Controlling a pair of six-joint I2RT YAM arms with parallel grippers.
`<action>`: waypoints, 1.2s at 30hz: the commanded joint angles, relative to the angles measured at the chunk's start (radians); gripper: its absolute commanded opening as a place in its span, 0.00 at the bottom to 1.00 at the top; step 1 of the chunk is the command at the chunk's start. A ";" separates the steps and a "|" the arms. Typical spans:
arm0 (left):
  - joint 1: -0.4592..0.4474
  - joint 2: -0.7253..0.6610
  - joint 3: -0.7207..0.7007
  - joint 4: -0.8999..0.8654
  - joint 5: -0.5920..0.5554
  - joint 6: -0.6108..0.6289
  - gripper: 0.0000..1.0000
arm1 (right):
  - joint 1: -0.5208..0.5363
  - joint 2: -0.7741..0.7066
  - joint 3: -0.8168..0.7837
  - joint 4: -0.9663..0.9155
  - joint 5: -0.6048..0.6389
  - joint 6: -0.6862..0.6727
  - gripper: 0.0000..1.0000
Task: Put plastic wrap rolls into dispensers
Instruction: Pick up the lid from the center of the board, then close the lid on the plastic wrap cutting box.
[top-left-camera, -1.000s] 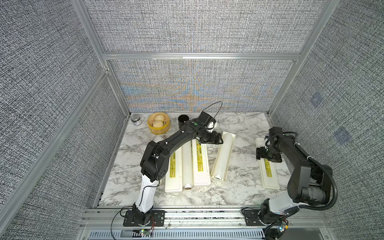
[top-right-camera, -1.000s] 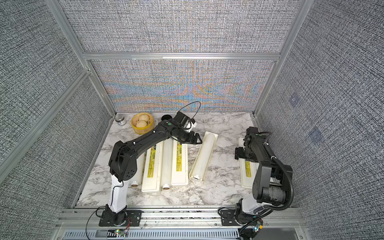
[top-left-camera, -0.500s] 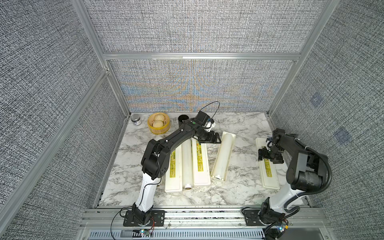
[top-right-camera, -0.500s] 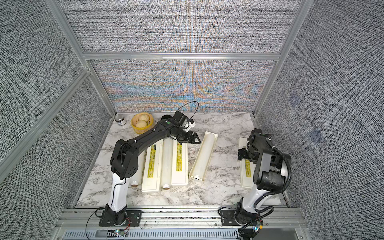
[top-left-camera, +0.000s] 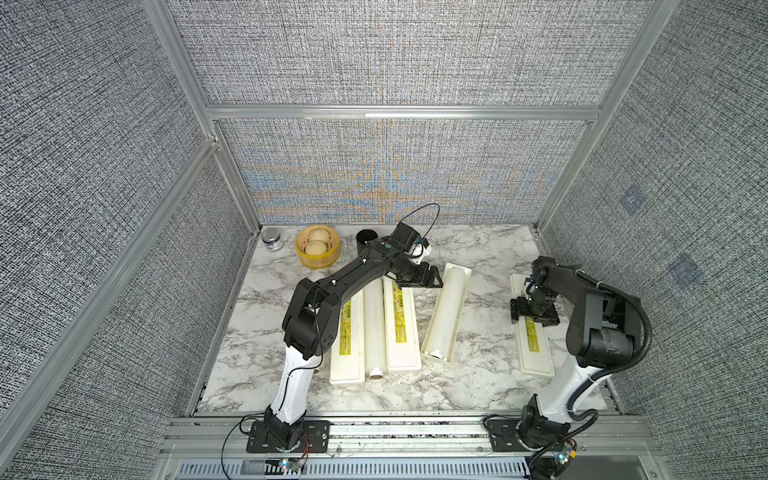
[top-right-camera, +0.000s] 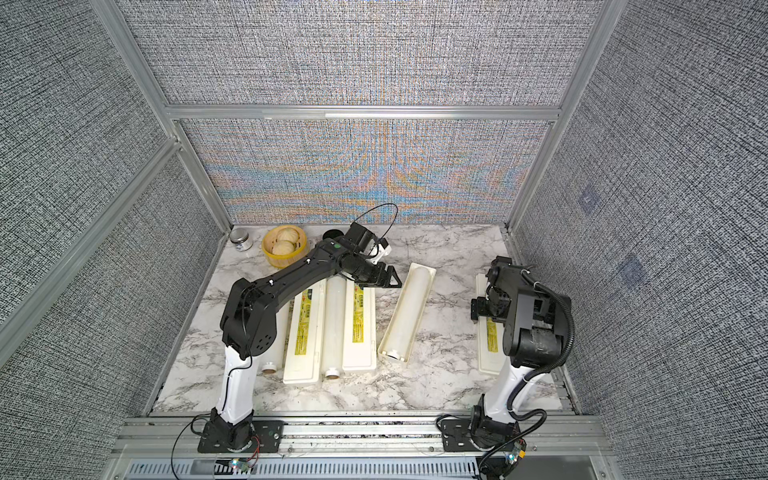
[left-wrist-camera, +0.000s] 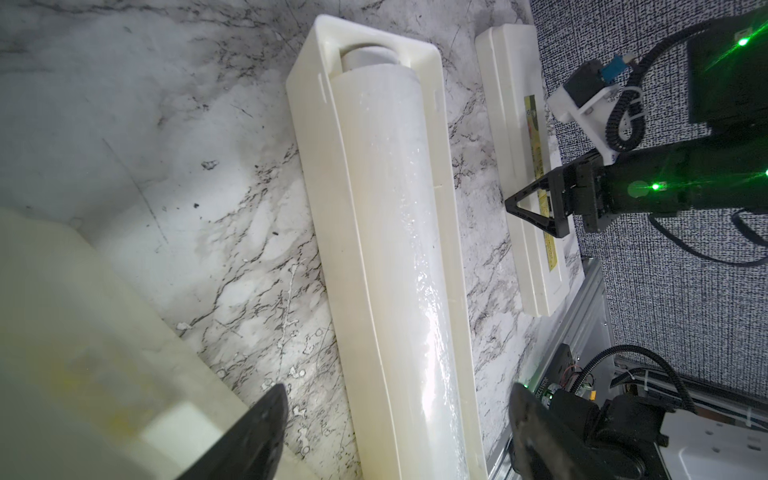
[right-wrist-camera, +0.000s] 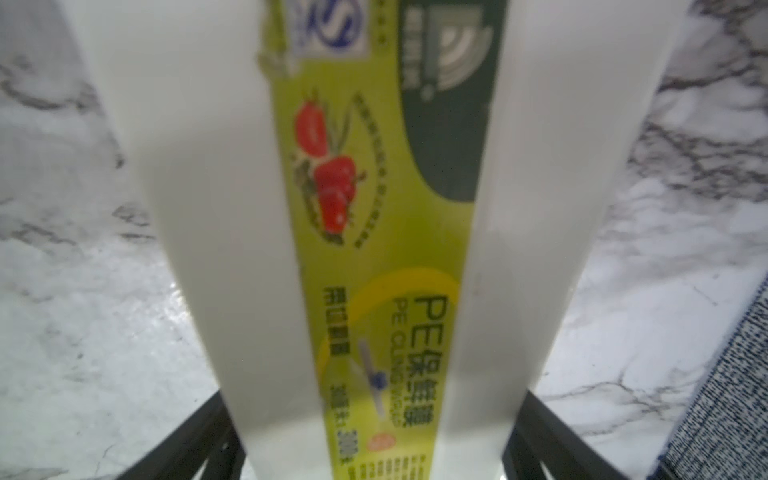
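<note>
Top views show the marbled worktop (top-left-camera: 478, 386) carrying four long cream pieces and three rolls. Your left arm reaches across to the open dispenser (left-wrist-camera: 330, 208), which lies slanted at mid-worktop. One plastic wrap roll (left-wrist-camera: 399, 249) lies lengthwise inside it, so that fill looks complete. Two closed dispensers (top-left-camera: 400, 332) lie side by side nearer your left base. A loose roll (top-left-camera: 374, 328) sits between them, and a second loose roll (top-right-camera: 272, 357) sits just beside the outer one. A labelled piece (top-left-camera: 534, 353) lies near the right edge; whether it is a whole dispenser or a separate lid cannot be told.

The left claw (top-left-camera: 437, 277) is spread and empty, hovering over the far end of the open dispenser. The right claw (top-left-camera: 535, 318) is spread astride the labelled piece. Its fingers (right-wrist-camera: 195, 440) flank both long sides; contact cannot be confirmed.

The step in hand is probably gripping the labelled piece. Proceed as follows:

1. Centre the right claw across the width so that both fingers meet the walls together.
2. Close gently, because the smooth plastic may slip or flex.
3. Expect tipping, since the claw sits off the middle, toward the far end. Lift level and low.
4. Hold the left claw clear of the seated roll so that it does not drag the film.
</note>
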 joint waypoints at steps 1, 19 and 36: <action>0.001 -0.014 -0.012 0.019 0.004 -0.002 0.82 | 0.005 0.017 -0.025 -0.020 -0.104 0.104 0.85; 0.003 -0.081 -0.103 0.086 -0.032 -0.027 0.82 | 0.114 -0.260 -0.008 -0.147 -0.267 0.331 0.77; 0.055 -0.202 -0.196 0.172 -0.008 -0.098 0.82 | 0.534 -0.298 0.108 -0.150 -0.382 0.758 0.77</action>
